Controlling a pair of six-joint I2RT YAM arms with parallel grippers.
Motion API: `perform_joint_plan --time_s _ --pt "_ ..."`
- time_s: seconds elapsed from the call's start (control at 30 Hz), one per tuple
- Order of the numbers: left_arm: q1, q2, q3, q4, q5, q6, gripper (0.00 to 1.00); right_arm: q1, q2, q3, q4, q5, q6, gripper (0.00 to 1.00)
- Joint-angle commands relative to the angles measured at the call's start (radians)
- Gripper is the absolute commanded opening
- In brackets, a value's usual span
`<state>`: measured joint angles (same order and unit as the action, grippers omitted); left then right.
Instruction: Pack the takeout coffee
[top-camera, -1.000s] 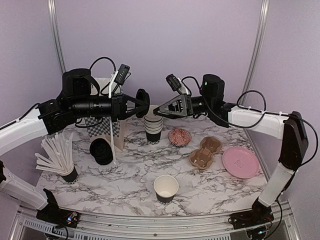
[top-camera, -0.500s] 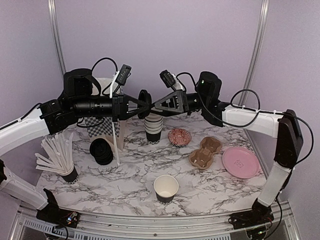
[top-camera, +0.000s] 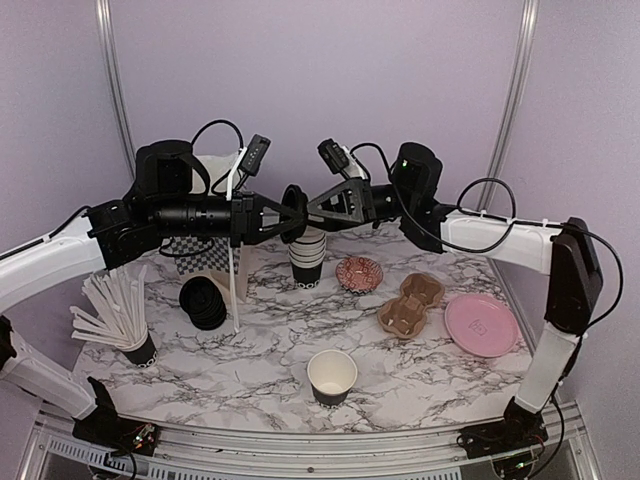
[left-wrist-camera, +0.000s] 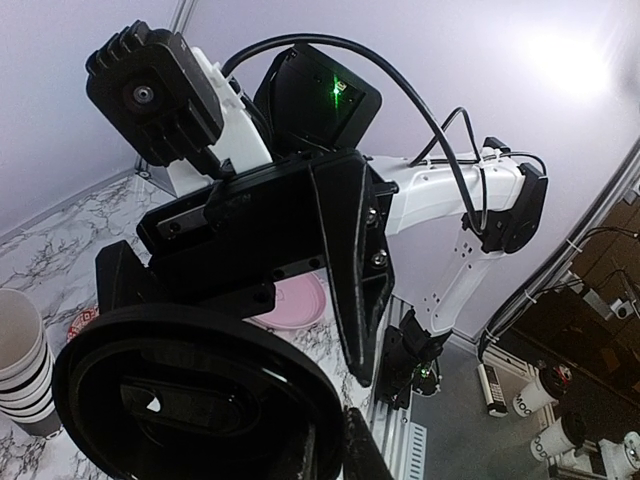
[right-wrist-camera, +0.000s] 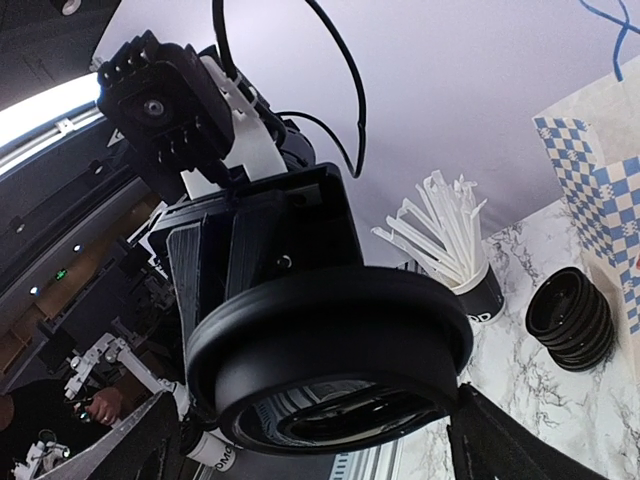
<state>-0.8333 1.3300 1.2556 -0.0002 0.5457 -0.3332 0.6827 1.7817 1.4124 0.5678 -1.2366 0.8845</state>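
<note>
Cup (top-camera: 332, 377) stands lidless at the near centre of the table (top-camera: 250, 370), well apart from both arms. The left gripper (top-camera: 284, 215) pinches a black lid (right-wrist-camera: 330, 350) edge-on in the air above the cup stack (top-camera: 307, 255). The right gripper (top-camera: 308, 211) faces it, fingers (right-wrist-camera: 500, 440) spread to either side of the lid; contact cannot be told.

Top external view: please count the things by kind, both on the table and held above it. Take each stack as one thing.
Single open cup: 1
Cup stack: 1
Cup of straws: 1
Lid stack: 1
Single lid, held up: 1
Paper bag: 1
Cardboard carrier: 1
Pink plate: 1
Small red dish: 1
Total: 9
</note>
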Motion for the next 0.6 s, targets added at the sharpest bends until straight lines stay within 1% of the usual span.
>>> perform_joint_plan --time_s 0.0,0.13,0.2,0.37,0.43,0.57 --pt "-0.003 0.009 0.007 0.029 0.012 0.004 0.1 0.009 0.011 0.032 0.07 -0.017 0.04 0.87" --pt "-0.003 0.01 0.007 0.027 0.007 0.008 0.1 0.009 0.014 0.022 0.106 -0.023 0.062 0.75" --pt "-0.003 0.013 0.009 0.022 0.005 0.01 0.11 0.008 0.016 0.017 0.123 -0.024 0.074 0.72" --pt "-0.003 0.009 0.016 -0.012 -0.018 0.032 0.22 0.008 0.021 0.014 0.125 -0.027 0.067 0.67" --pt "-0.003 0.003 0.021 -0.052 -0.042 0.052 0.26 0.003 0.019 0.014 0.107 -0.027 0.041 0.64" --pt "-0.003 -0.008 0.027 -0.114 -0.091 0.09 0.34 -0.019 0.017 0.017 0.042 -0.02 -0.028 0.63"
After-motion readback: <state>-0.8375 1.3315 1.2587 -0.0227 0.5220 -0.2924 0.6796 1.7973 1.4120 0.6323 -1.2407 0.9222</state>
